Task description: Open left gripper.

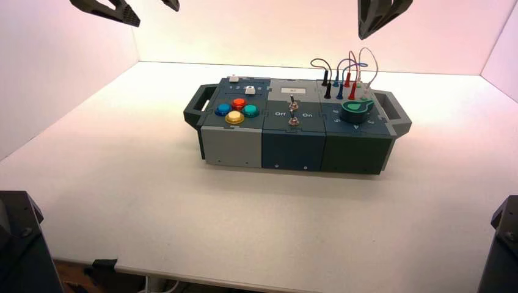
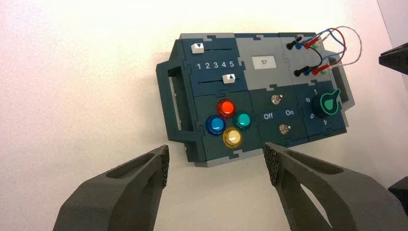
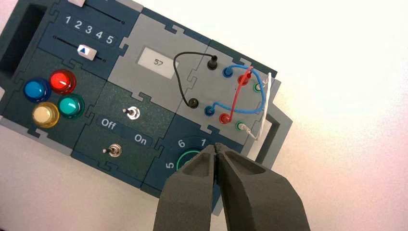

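My left gripper [image 2: 216,159] is open and empty, its two slim dark grey fingers spread wide, held high above the table before the box's button end. In the high view it shows at the top left [image 1: 149,11]. The box [image 1: 232,143] stands in the middle of the table. My right gripper [image 3: 217,147] is shut and empty, held high above the green knob [image 1: 357,110]; in the high view it hangs at the top right [image 1: 375,18].
The box bears red [image 2: 225,108], blue [image 2: 215,124], teal [image 2: 243,120] and yellow [image 2: 232,137] buttons, two sliders [image 2: 197,47], two toggle switches [image 2: 276,99] between "Off" and "On", a display reading 57 [image 2: 263,62], and wires [image 3: 240,96]. White walls enclose the table.
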Robot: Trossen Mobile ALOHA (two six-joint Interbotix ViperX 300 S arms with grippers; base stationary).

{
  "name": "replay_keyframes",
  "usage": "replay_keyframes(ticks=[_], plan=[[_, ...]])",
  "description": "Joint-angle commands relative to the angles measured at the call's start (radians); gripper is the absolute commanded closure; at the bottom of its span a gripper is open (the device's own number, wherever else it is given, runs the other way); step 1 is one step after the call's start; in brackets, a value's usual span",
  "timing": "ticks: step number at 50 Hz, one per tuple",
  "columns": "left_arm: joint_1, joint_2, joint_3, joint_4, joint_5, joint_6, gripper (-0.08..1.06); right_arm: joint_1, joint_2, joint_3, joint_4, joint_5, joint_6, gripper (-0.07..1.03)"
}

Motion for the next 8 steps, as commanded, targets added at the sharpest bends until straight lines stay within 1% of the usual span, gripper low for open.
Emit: replay_keyframes(ticks=[1, 8], plan=[[0.003, -0.003, -0.018, 0.0, -0.008, 0.002, -0.05, 0.003, -0.011, -0.012, -0.002, -0.002, -0.002, 0.99], [0.003, -0.002, -0.018, -0.002, -0.006, 0.0, -0.05, 0.003, -0.011, -0.012, -0.002, -0.003, -0.002, 0.99]])
